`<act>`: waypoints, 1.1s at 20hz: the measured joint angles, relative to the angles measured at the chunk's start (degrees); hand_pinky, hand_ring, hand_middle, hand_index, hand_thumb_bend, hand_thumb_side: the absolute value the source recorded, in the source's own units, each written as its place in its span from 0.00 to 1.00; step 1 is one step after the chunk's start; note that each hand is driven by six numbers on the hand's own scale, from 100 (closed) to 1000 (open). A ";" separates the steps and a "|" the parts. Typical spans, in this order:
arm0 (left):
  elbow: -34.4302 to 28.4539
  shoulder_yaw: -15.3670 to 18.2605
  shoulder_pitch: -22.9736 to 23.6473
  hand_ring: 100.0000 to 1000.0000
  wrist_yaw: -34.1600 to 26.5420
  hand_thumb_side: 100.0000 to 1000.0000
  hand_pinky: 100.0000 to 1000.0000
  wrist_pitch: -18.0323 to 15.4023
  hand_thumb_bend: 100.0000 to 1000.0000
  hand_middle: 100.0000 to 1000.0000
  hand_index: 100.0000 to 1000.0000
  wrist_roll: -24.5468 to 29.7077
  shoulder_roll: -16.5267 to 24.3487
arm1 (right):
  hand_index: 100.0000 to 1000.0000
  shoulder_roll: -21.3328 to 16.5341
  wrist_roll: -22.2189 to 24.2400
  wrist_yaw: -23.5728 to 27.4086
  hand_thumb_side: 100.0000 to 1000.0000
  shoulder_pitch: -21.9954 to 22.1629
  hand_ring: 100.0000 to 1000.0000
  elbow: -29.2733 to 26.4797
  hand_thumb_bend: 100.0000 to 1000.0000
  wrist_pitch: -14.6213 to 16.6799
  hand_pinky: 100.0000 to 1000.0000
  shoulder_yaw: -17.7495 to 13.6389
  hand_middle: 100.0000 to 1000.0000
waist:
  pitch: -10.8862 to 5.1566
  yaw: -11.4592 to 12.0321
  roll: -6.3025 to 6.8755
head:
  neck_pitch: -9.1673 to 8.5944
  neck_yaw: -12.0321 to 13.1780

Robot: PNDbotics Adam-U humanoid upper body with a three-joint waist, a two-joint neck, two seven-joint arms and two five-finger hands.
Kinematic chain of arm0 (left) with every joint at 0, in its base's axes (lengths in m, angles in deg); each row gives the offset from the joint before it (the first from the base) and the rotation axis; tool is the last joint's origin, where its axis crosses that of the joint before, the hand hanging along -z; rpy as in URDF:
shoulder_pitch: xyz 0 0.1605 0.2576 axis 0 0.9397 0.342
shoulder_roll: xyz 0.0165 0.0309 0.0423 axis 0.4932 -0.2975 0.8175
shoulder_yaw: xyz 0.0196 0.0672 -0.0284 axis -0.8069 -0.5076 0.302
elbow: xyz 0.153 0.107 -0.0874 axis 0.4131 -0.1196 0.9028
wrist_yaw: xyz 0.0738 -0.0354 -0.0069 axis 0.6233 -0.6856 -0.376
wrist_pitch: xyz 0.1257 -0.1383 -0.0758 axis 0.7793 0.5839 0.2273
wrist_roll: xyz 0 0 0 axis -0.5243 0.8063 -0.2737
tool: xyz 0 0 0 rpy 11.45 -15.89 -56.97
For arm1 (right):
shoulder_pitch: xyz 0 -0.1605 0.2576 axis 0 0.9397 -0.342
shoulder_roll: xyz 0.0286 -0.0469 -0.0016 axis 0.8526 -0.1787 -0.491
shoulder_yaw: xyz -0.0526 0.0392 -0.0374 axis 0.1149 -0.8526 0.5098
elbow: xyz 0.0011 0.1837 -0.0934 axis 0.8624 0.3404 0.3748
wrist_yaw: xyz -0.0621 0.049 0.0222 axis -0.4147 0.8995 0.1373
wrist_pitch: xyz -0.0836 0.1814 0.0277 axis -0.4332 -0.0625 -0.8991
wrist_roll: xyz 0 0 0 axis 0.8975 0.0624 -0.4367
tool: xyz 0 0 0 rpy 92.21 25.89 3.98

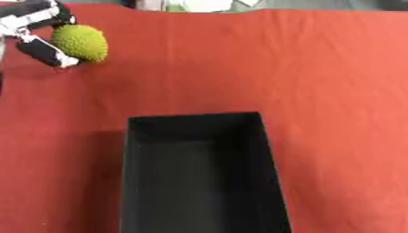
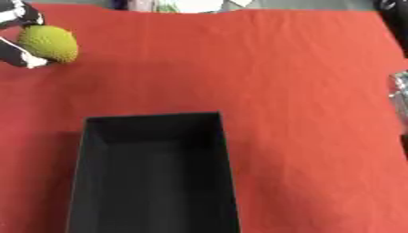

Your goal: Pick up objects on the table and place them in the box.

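Observation:
A green, bumpy, round fruit [image 1: 81, 42] hangs at the far left of the red tablecloth, above the cloth. My left hand [image 1: 41, 49] comes in from the upper left corner and is shut on it, with black-and-white fingers [image 1: 38, 17] curled over its top and under its left side. The black open box [image 1: 195, 120] stands in the near middle, and nothing shows inside it. The fruit is well to the far left of the box. A blurred grey part of my right hand [image 2: 399, 96] shows at the right edge in the right eye view.
Red cloth [image 1: 318, 82] covers the whole table, wrinkled but flat. Pale things [image 1: 199, 4] lie past its far edge. A dark shape [image 2: 395, 18] stands at the far right corner.

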 measured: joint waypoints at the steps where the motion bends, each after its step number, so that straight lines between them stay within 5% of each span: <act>1: -0.59 -0.38 -0.01 0.36 -0.61 0.00 0.55 -0.86 0.48 0.41 0.45 -0.77 0.00 | 0.74 0.00 0.00 0.00 0.43 0.00 0.80 0.00 0.00 0.00 0.70 0.00 0.56 | -0.18 0.06 -0.01 | 0.02 -0.03; 15: -9.08 -10.71 4.09 0.30 -11.73 0.00 0.49 -14.30 0.63 0.41 0.45 -12.55 1.11 | 0.74 0.00 -0.15 -0.09 0.40 0.28 0.80 0.00 0.00 0.30 0.70 -0.05 0.56 | -2.16 0.67 -0.37 | 0.89 -0.72; 19: -10.28 -12.58 4.86 0.30 -12.83 0.00 0.49 -16.44 0.63 0.41 0.45 -14.71 1.61 | 0.74 0.00 -0.13 -0.18 0.40 0.33 0.80 0.00 0.00 0.37 0.70 -0.16 0.56 | -2.19 0.69 -0.37 | 0.96 -0.81; 22: -10.90 -13.49 5.54 0.31 -13.11 0.00 0.46 -17.15 0.74 0.42 0.47 -15.57 1.51 | 0.74 0.02 -0.08 -0.18 0.39 0.13 0.80 0.00 0.00 0.49 0.70 -0.17 0.56 | -2.27 0.50 -0.37 | 0.96 -0.85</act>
